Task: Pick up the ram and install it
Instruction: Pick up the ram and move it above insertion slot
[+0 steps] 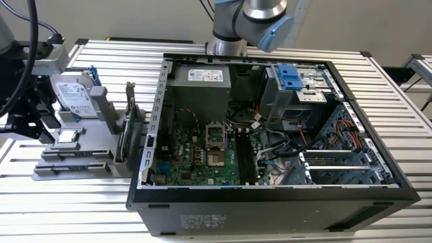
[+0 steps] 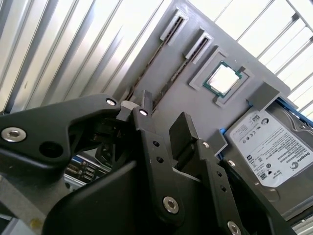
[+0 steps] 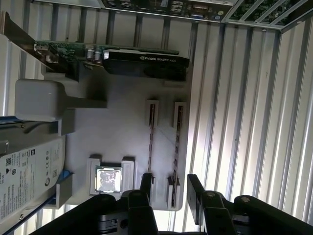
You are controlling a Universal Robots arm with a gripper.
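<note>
End effector (image 3: 170,180) open wide, one end of the ram (image 3: 176,142) showing between its fingers. Ram stands on edge in the grey holder's (image 3: 122,132) edge-side slot on the tabletop (image 3: 234,98). Edge-on it's a thin dark strip.

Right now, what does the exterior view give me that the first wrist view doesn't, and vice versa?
Exterior view adds: the motherboard and power supply inside the computer case, plus the arm. First wrist view adds: the gripper, open, close by the ram, which stands on edge in its slot. Shared: the gray fixture carrying the hard drive, processor chip and graphics card.
</note>
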